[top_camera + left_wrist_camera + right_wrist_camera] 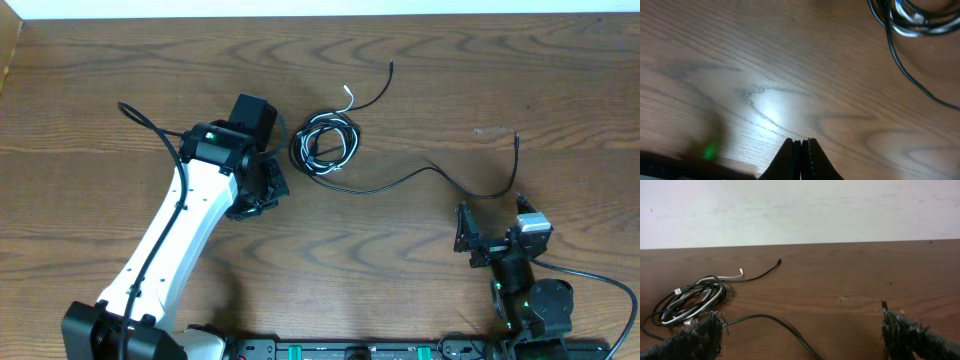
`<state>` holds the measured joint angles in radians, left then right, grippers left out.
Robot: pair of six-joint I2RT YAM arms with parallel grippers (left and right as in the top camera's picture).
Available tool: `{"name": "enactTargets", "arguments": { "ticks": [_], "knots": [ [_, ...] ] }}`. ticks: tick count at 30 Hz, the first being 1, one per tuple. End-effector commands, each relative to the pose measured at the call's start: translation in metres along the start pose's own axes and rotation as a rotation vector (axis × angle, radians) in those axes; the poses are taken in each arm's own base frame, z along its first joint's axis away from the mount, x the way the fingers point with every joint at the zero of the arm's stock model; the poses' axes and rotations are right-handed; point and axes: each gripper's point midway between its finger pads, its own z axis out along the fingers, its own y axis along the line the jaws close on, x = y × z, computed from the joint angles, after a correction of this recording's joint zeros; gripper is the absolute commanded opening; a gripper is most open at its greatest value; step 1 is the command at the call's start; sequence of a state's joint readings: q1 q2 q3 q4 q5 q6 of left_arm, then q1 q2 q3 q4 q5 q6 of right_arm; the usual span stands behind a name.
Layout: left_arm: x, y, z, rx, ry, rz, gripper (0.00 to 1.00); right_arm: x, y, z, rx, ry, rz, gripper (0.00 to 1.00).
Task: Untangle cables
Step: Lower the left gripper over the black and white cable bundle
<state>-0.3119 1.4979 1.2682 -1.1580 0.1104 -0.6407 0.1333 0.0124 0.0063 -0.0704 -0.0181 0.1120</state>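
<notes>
Two arms, one gripper each. Left gripper (801,143) clenched and empty, over bare wood just left of the cable tangle (325,145). Tangle: one white cable (732,275) and black loops too knotted to count. Two black tails leave it: a short tail (765,272) up-right and a long tail (760,315) running right. Right gripper (800,316) spread wide, grasping nothing. Brown wood-grain table (120,60), with a pale wall (800,210) behind.

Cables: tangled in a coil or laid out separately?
Tangled. The black and white cables overlap in one coil, with only a few loose ends trailing out from it.
</notes>
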Motion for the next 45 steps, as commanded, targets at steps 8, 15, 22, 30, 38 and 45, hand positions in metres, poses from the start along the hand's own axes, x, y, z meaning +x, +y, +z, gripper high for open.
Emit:
{"name": "enactTargets", "arguments": {
  "ticks": [8, 15, 22, 30, 38, 45],
  "knots": [
    [-0.011, 0.001, 0.003, -0.025, -0.050, -0.034, 0.09, 0.000, -0.002, 0.000, 0.011, 0.000, -0.012, 0.99],
    [-0.025, -0.015, 0.009, 0.021, -0.097, -0.020, 0.45, 0.000, -0.002, 0.000, 0.011, 0.000, -0.012, 0.99],
    [-0.022, -0.039, 0.029, 0.024, -0.087, 0.025, 0.54, 0.001, -0.002, 0.000, 0.011, 0.000, -0.013, 0.99],
    [-0.016, -0.054, 0.069, -0.027, -0.027, 0.072, 0.56, 0.000, -0.002, 0.000, 0.011, 0.000, -0.012, 0.99],
    [-0.017, -0.055, 0.104, -0.073, 0.018, 0.073, 0.57, 0.000, -0.002, 0.000, 0.011, 0.000, -0.012, 0.99],
    [-0.016, -0.055, 0.118, -0.085, 0.041, 0.073, 0.56, 0.001, -0.002, 0.000, 0.011, 0.000, -0.012, 0.99]
  ]
}}
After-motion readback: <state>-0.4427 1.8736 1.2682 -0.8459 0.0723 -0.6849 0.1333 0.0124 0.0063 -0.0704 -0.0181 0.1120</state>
